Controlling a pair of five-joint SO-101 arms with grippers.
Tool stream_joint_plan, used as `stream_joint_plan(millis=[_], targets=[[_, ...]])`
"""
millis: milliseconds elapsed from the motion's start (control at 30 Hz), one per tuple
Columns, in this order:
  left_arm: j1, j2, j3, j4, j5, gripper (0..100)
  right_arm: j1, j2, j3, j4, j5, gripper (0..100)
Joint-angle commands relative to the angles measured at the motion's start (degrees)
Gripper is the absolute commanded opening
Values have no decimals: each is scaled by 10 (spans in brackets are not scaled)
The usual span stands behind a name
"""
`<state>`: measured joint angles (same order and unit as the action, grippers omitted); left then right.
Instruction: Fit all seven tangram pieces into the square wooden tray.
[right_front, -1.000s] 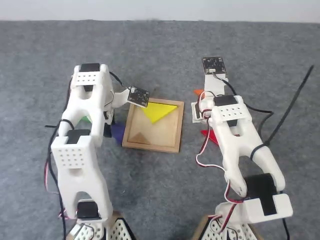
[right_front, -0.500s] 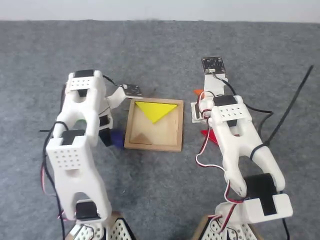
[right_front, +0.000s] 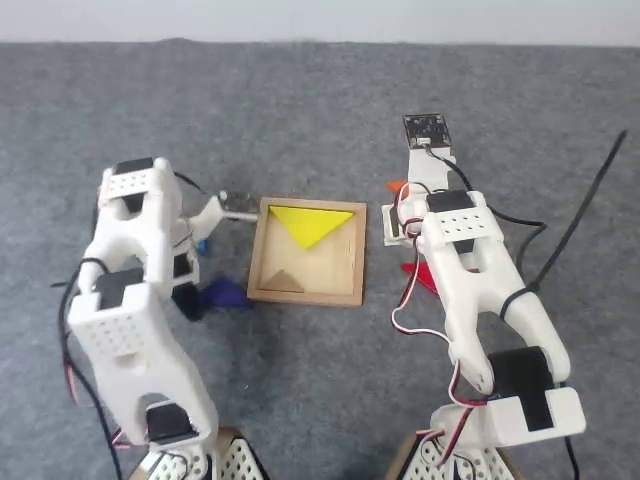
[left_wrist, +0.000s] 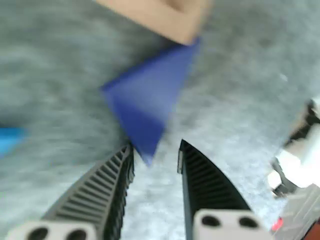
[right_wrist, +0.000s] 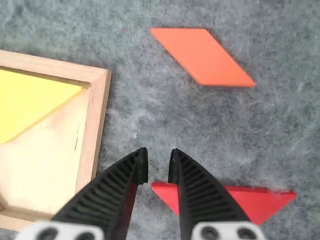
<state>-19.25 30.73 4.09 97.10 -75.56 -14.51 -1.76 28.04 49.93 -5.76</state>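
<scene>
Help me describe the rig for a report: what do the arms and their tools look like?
The left arm and right arm are white plastic shells with black motors at the joints and perforated panels. Red, white and black wires loop along the right arm. The left tool and right tool have black ribbed fingers on white bases.

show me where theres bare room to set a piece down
Free: floor of the square wooden tray in front of the yellow triangle, toward its right wall; grey carpet beyond the tray and before it. Crowded: left of the tray, blue triangle; right, red triangle and orange parallelogram.
</scene>
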Motion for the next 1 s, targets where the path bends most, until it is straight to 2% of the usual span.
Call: stream_joint_plan(millis=[0, 100, 300, 433, 533, 667, 767, 967], targets=[[-14, -139, 88, -40, -48, 137, -1, -7, -21, -11, 9, 80], [-8, -223, 140, -124, -48, 141, -2, -7, -21, -11, 9, 80], [55, -316, 278, -333, -47, 146, -2, -7, -21, -11, 9, 80], [84, -318, 340, -433, -51, 241, -2, -7, -21, -9, 9, 80], [86, -317, 331, -440, -51, 269, -3, -7, -21, -9, 9, 80], [76, -317, 327, -435, -93, 271, -4, -7, -21, -10, 9, 80], [71, -326, 315, -386, -110, 271, -4, -7, -21, -10, 9, 80], [76, -396, 274, -236, -121, 268, -4, -7, -23, -10, 9, 80]])
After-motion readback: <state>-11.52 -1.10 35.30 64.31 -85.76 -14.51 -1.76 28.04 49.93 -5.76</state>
